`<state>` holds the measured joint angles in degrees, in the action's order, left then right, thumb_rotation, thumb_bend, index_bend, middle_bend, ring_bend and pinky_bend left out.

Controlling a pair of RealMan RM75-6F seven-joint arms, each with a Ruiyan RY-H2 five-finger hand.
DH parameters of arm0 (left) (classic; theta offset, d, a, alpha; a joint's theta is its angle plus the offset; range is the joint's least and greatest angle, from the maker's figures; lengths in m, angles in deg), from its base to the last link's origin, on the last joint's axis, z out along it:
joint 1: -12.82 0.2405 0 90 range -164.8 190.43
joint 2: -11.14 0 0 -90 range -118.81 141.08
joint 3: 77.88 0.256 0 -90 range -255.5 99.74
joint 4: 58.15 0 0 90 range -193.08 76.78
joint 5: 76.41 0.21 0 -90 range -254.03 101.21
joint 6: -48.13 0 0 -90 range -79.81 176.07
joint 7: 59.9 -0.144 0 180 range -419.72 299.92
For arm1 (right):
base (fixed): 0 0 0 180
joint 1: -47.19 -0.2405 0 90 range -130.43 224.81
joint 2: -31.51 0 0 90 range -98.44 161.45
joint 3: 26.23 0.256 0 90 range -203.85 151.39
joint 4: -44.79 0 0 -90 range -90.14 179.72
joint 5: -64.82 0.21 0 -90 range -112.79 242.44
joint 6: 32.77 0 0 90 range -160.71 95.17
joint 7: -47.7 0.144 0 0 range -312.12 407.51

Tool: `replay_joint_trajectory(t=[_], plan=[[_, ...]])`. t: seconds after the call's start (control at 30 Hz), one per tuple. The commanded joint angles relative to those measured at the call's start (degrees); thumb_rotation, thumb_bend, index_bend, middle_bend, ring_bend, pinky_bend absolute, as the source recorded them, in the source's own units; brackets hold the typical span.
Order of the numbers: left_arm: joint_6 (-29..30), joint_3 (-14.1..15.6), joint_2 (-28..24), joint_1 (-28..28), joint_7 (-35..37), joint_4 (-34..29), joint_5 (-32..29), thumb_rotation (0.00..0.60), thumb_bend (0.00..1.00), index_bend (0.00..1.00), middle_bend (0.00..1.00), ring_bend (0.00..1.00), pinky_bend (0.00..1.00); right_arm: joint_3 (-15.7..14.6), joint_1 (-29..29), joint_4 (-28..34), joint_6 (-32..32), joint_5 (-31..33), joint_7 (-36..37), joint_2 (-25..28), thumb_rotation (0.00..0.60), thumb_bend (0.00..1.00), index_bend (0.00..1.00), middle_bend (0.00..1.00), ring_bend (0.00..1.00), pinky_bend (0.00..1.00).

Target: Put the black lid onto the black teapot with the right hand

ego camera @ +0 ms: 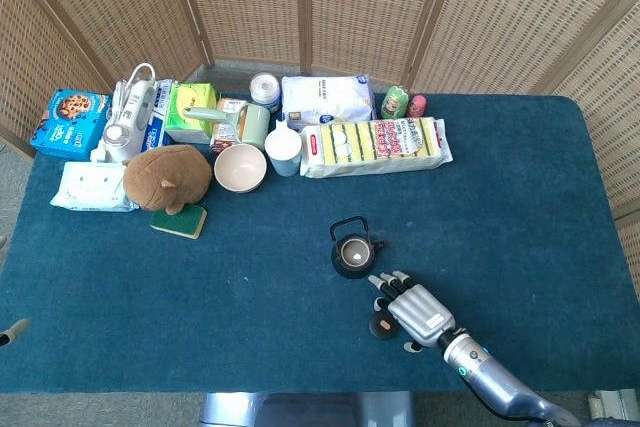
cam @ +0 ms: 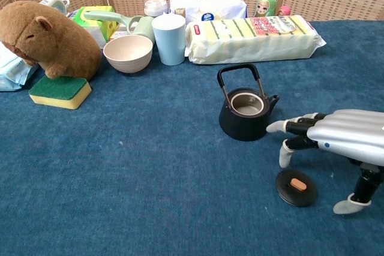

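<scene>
**Right hand at lid: pre-grasp position**

My right hand (cam: 336, 139) hovers palm-down just above the table (cam: 150, 166), fingers spread and holding nothing; the thumb (cam: 351, 202) hangs low on its near side. The black lid (cam: 295, 186) lies flat beside the palm, between the thumb and index fingertips (cam: 285, 155), knob up, already nudged slightly as far as I can judge. The lid is round, so no long axis constrains the grasp. The black teapot (cam: 245, 111) stands upright and uncovered just beyond and left of the fingertips, handle raised. The left hand is barely visible at the left edge; the right is the only hand near. Next move, in my judgement: descend and pinch the knob.
</scene>
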<state>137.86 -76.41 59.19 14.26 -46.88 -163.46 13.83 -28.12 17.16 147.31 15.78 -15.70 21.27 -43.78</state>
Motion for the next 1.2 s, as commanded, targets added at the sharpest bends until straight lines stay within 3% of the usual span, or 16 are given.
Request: replay_joint_trajectory(t=[0.03, 0.87, 1.2], plan=[[0.02, 0.02, -0.03, 0.01, 0.07, 0.01, 0.07, 0.6, 0.09, 0.0, 0.0, 0.0, 0.0, -0.19, -0.14, 0.78, 0.36, 0.53, -0.74, 0.43, 0.6, 0.04, 0.28, 0.0, 0.0, 0.0], [0.18, -0.01, -0.29, 0.07, 1.02, 0.24, 0.16, 0.6, 0.09, 0.0, 0.0, 0.0, 0.0, -0.12, -3.49, 2.0, 0.26, 9.63, -9.26, -2.2, 0.6, 0.04, 0.28, 0.0, 0.0, 0.0], [0.18, 0.07, -0.3, 0.08, 0.96, 0.19, 0.35, 0.6, 0.09, 0.0, 0.0, 0.0, 0.0, -0.94, -3.73, 0.91, 1.41, 8.74, -9.25, -3.12, 0.6, 0.05, 0.34, 0.0, 0.0, 0.0]])
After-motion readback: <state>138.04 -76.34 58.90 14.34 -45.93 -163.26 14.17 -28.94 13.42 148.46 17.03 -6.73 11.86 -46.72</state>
